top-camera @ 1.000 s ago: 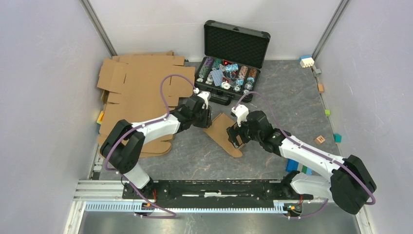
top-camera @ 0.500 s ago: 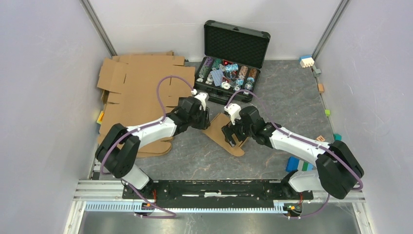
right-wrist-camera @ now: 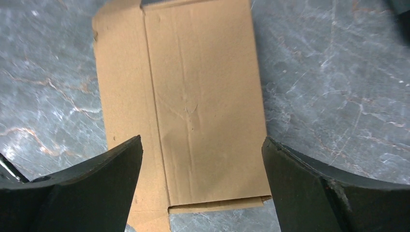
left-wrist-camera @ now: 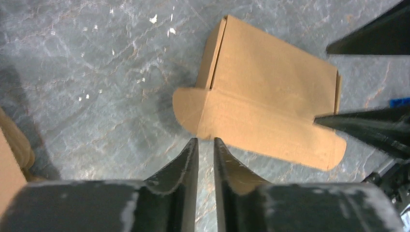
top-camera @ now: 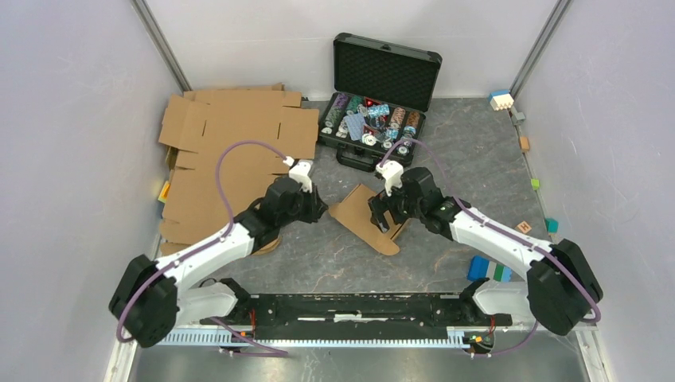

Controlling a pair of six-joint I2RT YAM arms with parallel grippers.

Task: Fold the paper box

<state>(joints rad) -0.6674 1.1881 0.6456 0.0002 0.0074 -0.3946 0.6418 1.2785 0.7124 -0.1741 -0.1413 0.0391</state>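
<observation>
1. The paper box lies flat on the grey table between the two arms, at 6 o'clock from the open black chip case. It lies where it did half a second ago.
2. The left gripper has drawn back toward 8 o'clock. It has left the box's 11 o'clock corner and now sits just off its 9 o'clock edge.
3. In the left wrist view its fingers are pressed nearly together with only a slit between them. They hold nothing, and their tips stop just short of the box's rounded flap.
4. The right gripper has barely shifted and still hovers over the box's 3 o'clock half.
5. Its fingers are spread wide, with the box panel showing between them.
6. The big cardboard sheets lie at 10 o'clock from the box, unchanged.
</observation>
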